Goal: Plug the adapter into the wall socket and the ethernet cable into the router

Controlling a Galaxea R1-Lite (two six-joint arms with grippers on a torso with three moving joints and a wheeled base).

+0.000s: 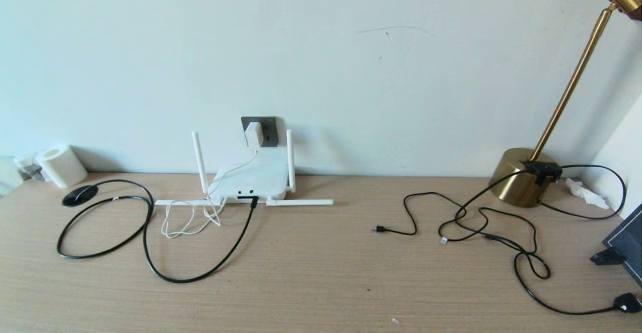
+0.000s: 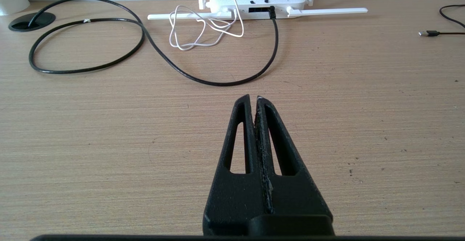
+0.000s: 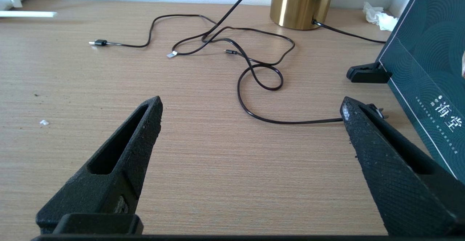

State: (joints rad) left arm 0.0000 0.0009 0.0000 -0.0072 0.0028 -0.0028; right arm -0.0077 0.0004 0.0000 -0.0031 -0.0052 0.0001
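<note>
From the head view, the adapter [image 1: 254, 133] sits in the wall socket [image 1: 268, 125] at the far wall, its white cord [image 1: 186, 220] running down to the router [image 1: 249, 181] below. The ethernet cable [image 1: 200, 273] loops across the worktop [image 1: 321, 283] with its plug in the router's front edge, so both connections look made.

Left wrist view: the left pincer [image 2: 253, 99] hangs near, fingers together, empty.

Right wrist view: the right pincer [image 3: 250, 105] is spread apart over bare worktop, near the thin black cables [image 3: 254, 74], holding nothing.
</note>
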